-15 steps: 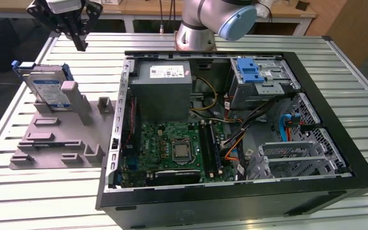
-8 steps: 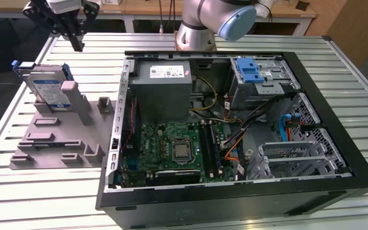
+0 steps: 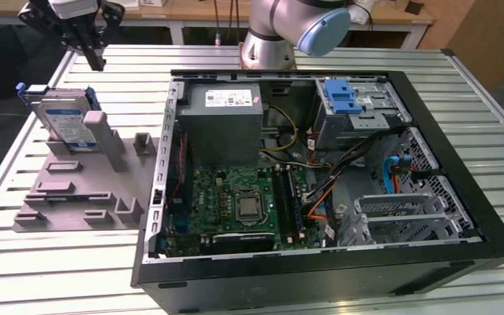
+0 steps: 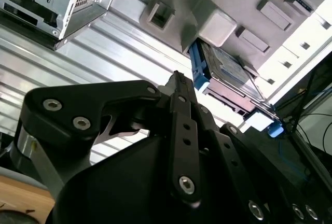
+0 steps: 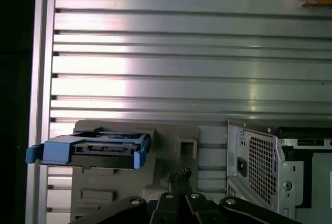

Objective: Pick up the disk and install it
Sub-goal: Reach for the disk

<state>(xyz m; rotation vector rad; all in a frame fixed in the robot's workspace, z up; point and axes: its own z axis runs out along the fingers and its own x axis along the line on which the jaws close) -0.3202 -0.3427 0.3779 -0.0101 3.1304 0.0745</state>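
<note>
You are at the pick-up step, and the disk (image 3: 63, 118) has not been taken. It stands on edge in the grey holder (image 3: 68, 190) on the table (image 3: 60, 275), at the exterior view's left, just beside the open case (image 3: 322, 282). The gripper (image 3: 97, 62) hangs above and behind the disk, apart from it. Its jaws look pressed together and hold nothing. In both wrist views the disk (image 4: 225, 68) (image 5: 93, 149) lies ahead of the fingertips and off to one side. By my judgement, your next move calls for spreading the jaws, lining them up across the disk's blue frame, and descending squarely so that the holder's posts stay clear.
</note>
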